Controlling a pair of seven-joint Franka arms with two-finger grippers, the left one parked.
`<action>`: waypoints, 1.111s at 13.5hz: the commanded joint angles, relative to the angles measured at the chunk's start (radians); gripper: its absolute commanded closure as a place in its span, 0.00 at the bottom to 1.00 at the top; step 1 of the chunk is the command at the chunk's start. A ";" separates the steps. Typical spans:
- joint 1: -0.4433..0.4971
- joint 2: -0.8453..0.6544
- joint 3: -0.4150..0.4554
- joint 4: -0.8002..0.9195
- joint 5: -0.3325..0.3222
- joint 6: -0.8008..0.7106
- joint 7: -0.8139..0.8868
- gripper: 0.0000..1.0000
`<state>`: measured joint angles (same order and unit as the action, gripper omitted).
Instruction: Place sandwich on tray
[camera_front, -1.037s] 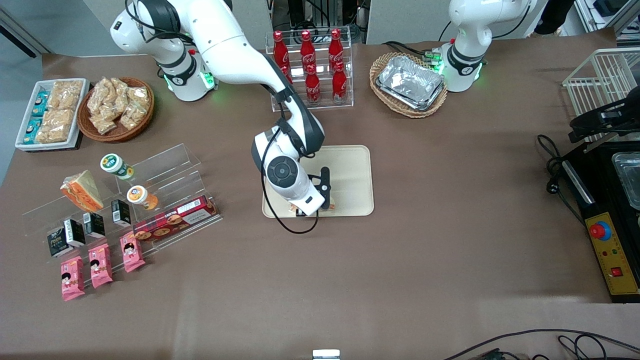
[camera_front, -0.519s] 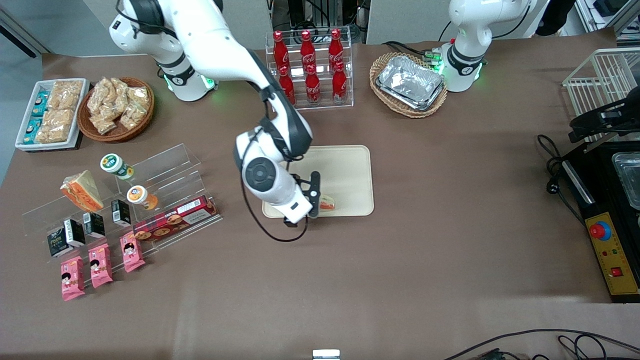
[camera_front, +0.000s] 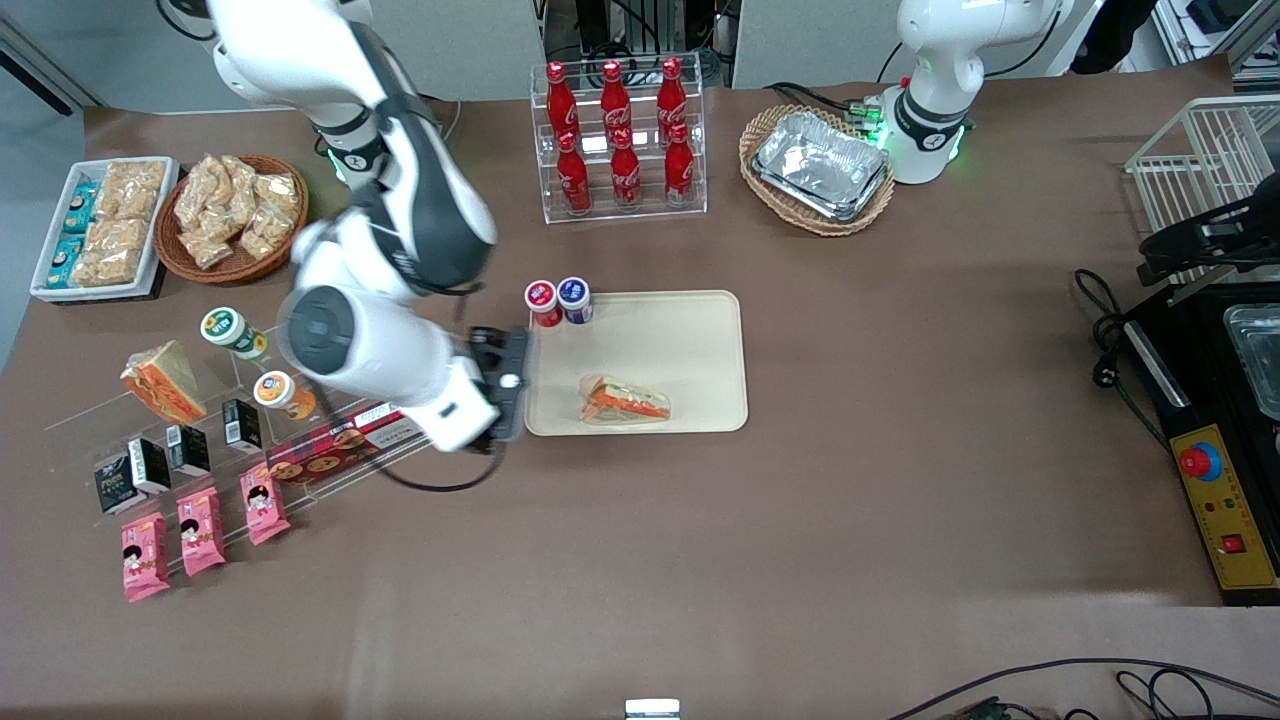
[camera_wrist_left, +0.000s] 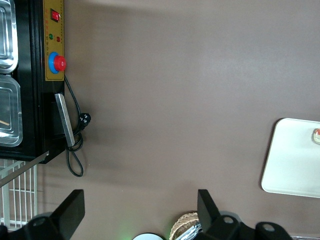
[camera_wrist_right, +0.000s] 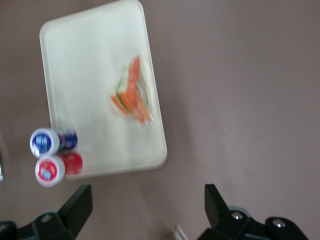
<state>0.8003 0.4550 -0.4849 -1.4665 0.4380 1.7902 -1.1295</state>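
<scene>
From the front camera, the gripper (camera_front: 510, 385) hangs over the table just off the tray's (camera_front: 700, 330) edge, at the end that lies toward the working arm. Its dark fingers (camera_front: 514, 352) show stacked along that edge, but this angle does not make their spread plain. The sandwich (camera_front: 625, 400) lies flat on the tray, well clear of the gripper and toward the parked arm from it, close to the rim nearest the camera. Two small bottles, one with a red cap (camera_front: 542, 297) and one with a blue cap (camera_front: 574, 295), stand at the tray corner farther from the camera than the gripper. On the gripper's working-arm flank sits a clear acrylic stand (camera_front: 330, 330) with a red biscuit box (camera_front: 350, 435), and a second, chunkier sandwich (camera_front: 163, 382) rests farther along that way.

The left wrist camera catches only one end of the tray (camera_wrist_left: 295, 160) on the brown table (camera_wrist_left: 175, 100), with a sliver of the sandwich (camera_wrist_left: 316, 135) at the picture's border; the working gripper is out of this view.

In the right wrist camera, the two fingertips (camera_wrist_right: 80, 202) stand wide apart with nothing between them, so the gripper (camera_wrist_right: 147, 205) is spread and empty. Below it lies the tray (camera_wrist_right: 85, 60), with the sandwich (camera_wrist_right: 131, 92) resting near one long rim, its orange and green stripes showing through the wrap. The red-capped bottle (camera_wrist_right: 50, 171) and blue-capped bottle (camera_wrist_right: 45, 142) stand together at a tray corner, closer to the fingertips than the sandwich is.
</scene>
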 joint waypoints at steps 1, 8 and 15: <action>-0.070 -0.102 0.011 -0.017 -0.116 -0.089 0.097 0.00; -0.194 -0.286 0.005 -0.015 -0.251 -0.279 0.648 0.00; -0.377 -0.315 0.011 0.000 -0.281 -0.265 1.078 0.00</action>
<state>0.4427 0.1516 -0.4893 -1.4680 0.2042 1.5196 -0.2573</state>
